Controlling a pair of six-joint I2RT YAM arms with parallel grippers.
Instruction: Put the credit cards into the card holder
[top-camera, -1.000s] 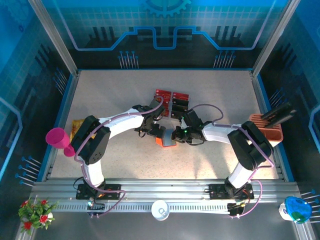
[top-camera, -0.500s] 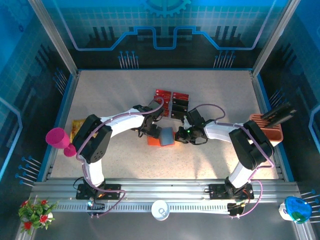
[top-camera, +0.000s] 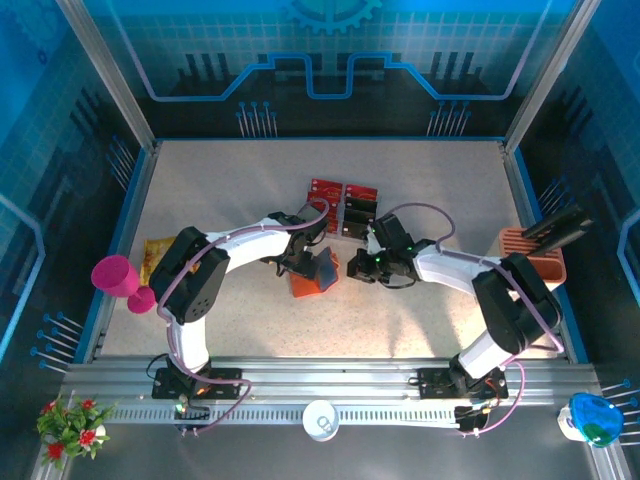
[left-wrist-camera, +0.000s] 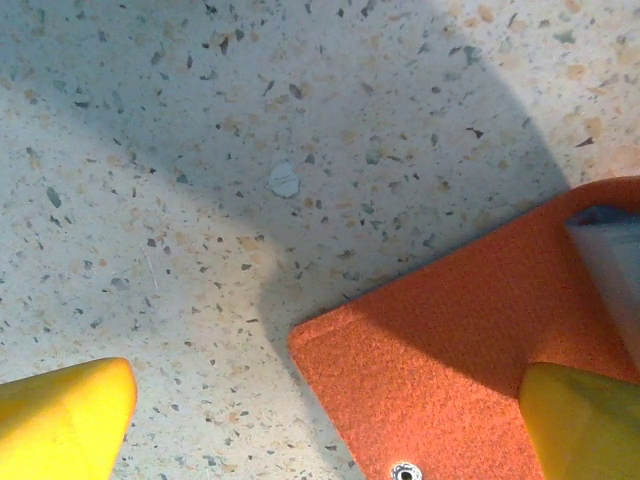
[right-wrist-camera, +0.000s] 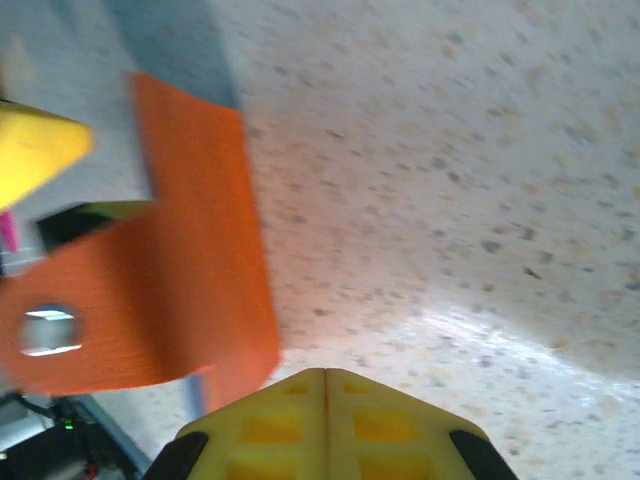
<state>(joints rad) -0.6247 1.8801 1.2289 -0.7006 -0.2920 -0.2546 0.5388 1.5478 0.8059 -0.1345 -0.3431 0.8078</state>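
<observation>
The orange-red card holder (top-camera: 305, 281) lies at mid-table, its grey inner flap (top-camera: 326, 265) tilted up. My left gripper (top-camera: 303, 263) hovers over its left part, open. In the left wrist view my left gripper (left-wrist-camera: 320, 430) straddles a corner of the card holder (left-wrist-camera: 450, 350), and the right yellow finger (left-wrist-camera: 585, 420) is over the orange cover. My right gripper (top-camera: 354, 269) sits just right of the holder, shut and empty. Seen from the right wrist, my right gripper (right-wrist-camera: 325, 385) has the card holder (right-wrist-camera: 190, 290) to its left. Red credit cards (top-camera: 327, 189) and dark ones (top-camera: 358, 214) lie behind.
A peach slotted stand (top-camera: 534, 254) holding a dark card stands at the right edge. A pink cup (top-camera: 114, 273) and a yellow packet (top-camera: 156, 254) sit at the left edge. Low walls ring the speckled table (top-camera: 230, 190).
The right gripper has risen a little, just right of the card holder. The holder has shifted slightly left and its grey flap now tilts up. The left gripper stays open over it.
</observation>
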